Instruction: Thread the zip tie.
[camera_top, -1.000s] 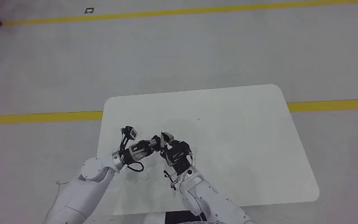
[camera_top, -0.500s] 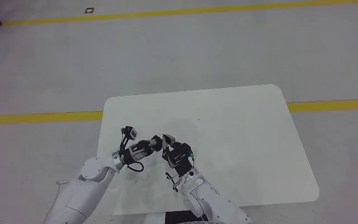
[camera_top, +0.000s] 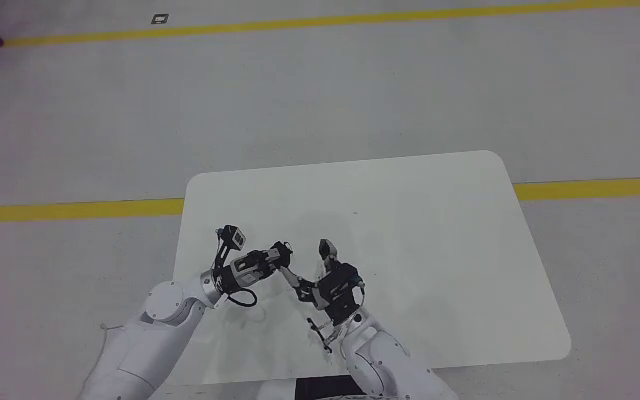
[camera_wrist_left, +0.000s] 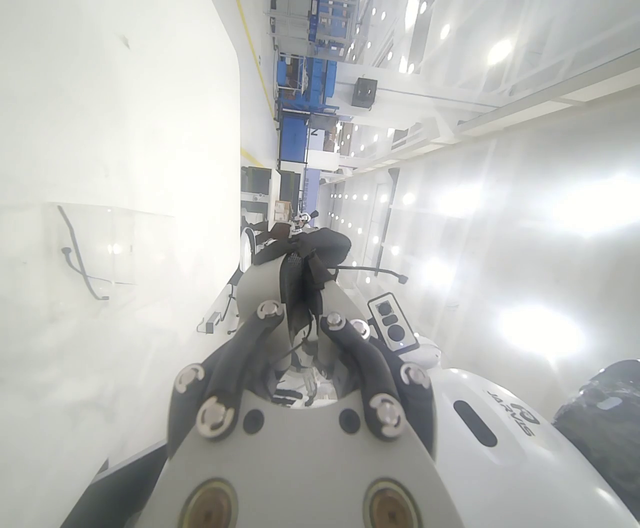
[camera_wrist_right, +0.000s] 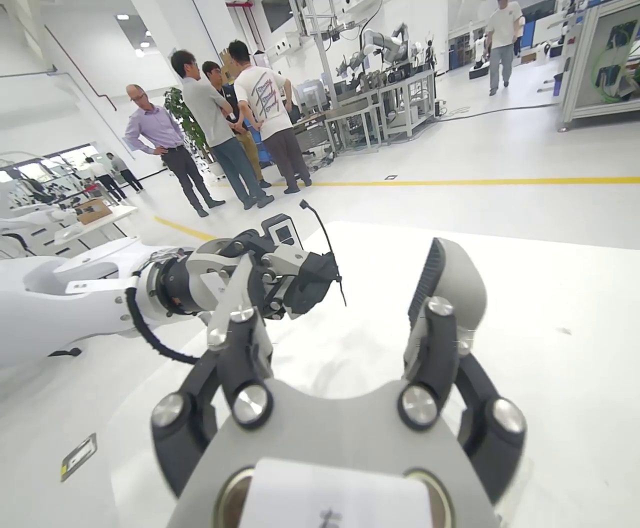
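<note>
The left tool (camera_wrist_right: 317, 280) is closed on the zip tie (camera_wrist_right: 327, 245) and holds it in the air above the desk (camera_top: 450, 250), near the desk's front left part. Seen from the right wrist, the strap stands nearly upright, only a little tilted. A long part rises above the fingers to a small block (I take it for the head, but it is too small to be sure), and a short thin end hangs below them.

The right tool (camera_top: 313, 268) is wide open and holds nothing. It is just beside the left one, not touching. The zip tie lies ahead of its open fingers, a little toward the left arm's side. I judge that the right arm must take the free lower end, so it should close across the strap.
</note>
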